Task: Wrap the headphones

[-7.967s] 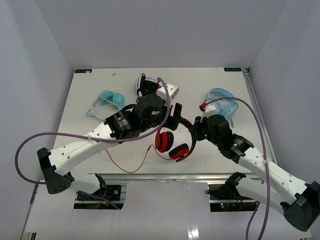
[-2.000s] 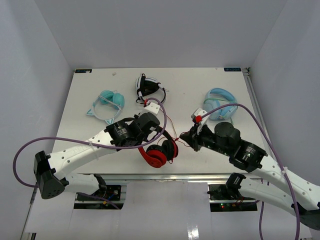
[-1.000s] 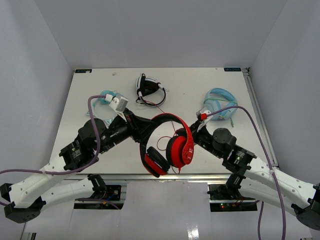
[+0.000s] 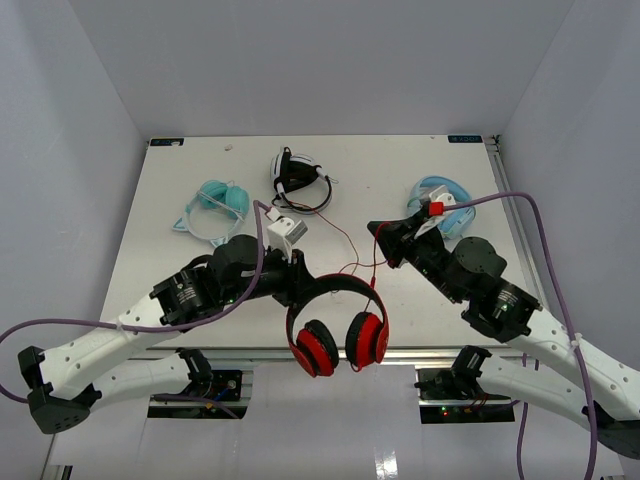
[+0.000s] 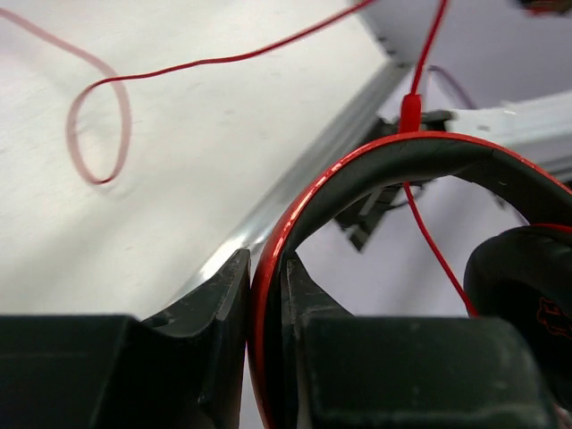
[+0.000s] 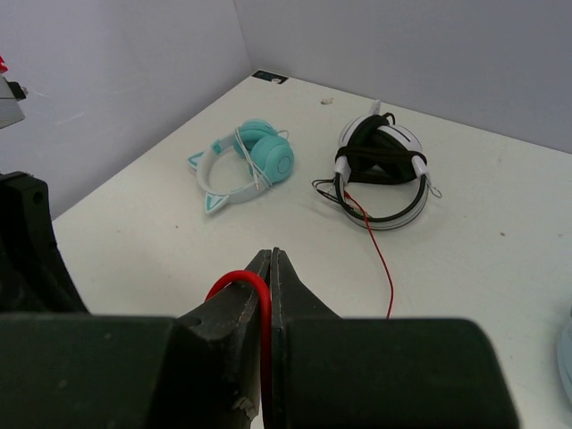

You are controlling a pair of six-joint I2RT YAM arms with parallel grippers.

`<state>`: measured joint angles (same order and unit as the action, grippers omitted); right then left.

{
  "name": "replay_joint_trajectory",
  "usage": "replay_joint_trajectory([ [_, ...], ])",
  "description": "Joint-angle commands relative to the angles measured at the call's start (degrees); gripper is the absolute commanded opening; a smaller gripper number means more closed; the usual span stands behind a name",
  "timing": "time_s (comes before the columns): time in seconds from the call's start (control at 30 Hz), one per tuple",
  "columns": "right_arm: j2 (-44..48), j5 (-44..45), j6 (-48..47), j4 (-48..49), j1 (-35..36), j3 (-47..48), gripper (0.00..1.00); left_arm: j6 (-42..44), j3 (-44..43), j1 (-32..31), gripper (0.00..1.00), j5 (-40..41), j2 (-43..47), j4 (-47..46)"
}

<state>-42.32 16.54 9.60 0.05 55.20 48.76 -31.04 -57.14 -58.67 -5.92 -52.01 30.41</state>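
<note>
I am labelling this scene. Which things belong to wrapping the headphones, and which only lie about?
In the job: red headphones, held by left gripper; their red cable, pinched by right gripper.
Lying about: teal pair; black-and-white pair; light-blue pair.

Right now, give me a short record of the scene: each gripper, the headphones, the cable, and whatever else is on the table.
left gripper: shut on headband of red headphones
right gripper: shut on cable
headphones: held up, ear cups hanging down
cable: not wrapped, loops loose over table
others: black-and-white pair, teal pair, light-blue pair
</note>
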Motion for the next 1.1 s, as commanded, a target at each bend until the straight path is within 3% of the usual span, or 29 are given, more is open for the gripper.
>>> replay_joint_trajectory([
  [0.0,1.8,3.1,-2.1,-4.4,-0.2,5.3,0.08,1.9,-3.0,0.0,0.00,15.8,-0.5,6.6],
  [0.23,0.3,-0.2,-3.3,-10.1,-0.2,9.2,0.08,2.8,-3.5,0.0,0.00,20.7,-4.7,6.8],
  [0.47,-2.0,-6.5,-3.4,-13.4,-0.2,9.9,0.08,-0.3,-5.8,0.0,0.00,35.8,-10.4,11.0],
  [0.7,-3.9,-13.8,-2.4,-12.8,-0.2,7.5,0.08,-4.3,-7.7,0.0,0.00,45.8,-15.0,13.5],
  [1.07,-7.4,-25.1,1.1,-7.9,-0.2,6.3,0.08,-9.6,-9.5,0.0,0.00,51.7,-20.0,14.5],
])
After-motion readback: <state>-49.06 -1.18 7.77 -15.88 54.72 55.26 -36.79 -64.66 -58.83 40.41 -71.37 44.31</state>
